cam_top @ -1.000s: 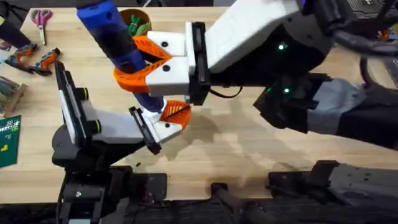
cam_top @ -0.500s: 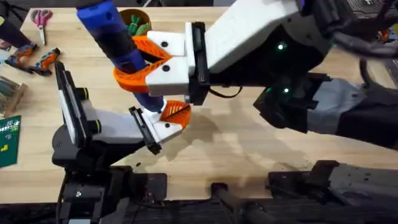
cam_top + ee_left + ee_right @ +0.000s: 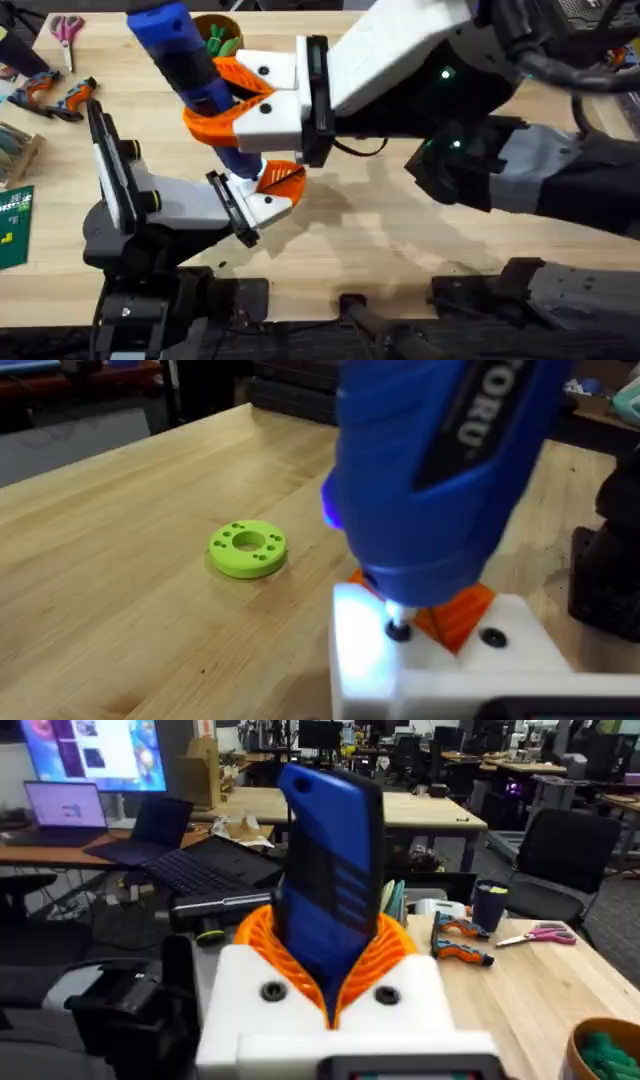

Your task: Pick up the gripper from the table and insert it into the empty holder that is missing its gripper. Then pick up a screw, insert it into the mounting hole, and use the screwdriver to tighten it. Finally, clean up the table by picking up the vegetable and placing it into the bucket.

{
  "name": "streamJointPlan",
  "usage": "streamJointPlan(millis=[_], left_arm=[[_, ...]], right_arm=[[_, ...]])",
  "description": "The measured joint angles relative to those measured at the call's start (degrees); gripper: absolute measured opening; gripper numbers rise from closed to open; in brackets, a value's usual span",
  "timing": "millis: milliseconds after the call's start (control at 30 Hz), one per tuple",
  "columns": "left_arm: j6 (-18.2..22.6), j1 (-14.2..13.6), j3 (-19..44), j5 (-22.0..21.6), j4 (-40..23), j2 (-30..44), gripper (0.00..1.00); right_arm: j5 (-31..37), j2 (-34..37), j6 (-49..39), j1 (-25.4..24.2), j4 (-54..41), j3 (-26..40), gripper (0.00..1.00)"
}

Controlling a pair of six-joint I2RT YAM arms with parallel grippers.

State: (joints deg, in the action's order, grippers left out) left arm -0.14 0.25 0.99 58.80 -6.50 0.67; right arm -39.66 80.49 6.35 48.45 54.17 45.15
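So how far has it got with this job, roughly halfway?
Roughly, yes. The orange finger piece already sits on the left arm's white mount block. In hand: the right gripper holds the blue screwdriver with its tip on a screw in that block, apparently tightening it. Left: moving the loose vegetable, which I can't see here, into the bucket.
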Motion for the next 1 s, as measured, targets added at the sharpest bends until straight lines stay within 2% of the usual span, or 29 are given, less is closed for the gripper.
streamJointPlan(millis=[200,433,567,600,733,1000], left_arm=[[0.1,0.0,0.0,0.2,0.0,0.0,0.004],[0.1,0.0,0.2,-1.3,-0.1,-0.6,0.004],[0.4,-0.1,0.1,-0.4,-0.1,-0.6,0.004],[0.4,-0.1,0.1,-0.1,-0.1,-0.6,0.004],[0.6,-0.1,0.1,-0.1,-0.1,-0.6,0.004],[0.6,-0.1,0.1,-0.1,-0.1,-0.6,0.004]], right_arm=[[0.0,0.1,0.0,0.1,0.2,0.0,0.027],[-2.1,2.3,0.8,-0.9,10.2,0.2,0.027],[-1.7,2.2,0.7,-3.4,11.7,6.1,0.027],[-1.9,1.6,0.7,-5.1,10.4,10.7,0.027],[-4.0,1.1,0.6,-6.5,3.8,16.0,0.027],[-10.0,0.9,-1.6,-11.2,-12.4,17.2,0.027]])
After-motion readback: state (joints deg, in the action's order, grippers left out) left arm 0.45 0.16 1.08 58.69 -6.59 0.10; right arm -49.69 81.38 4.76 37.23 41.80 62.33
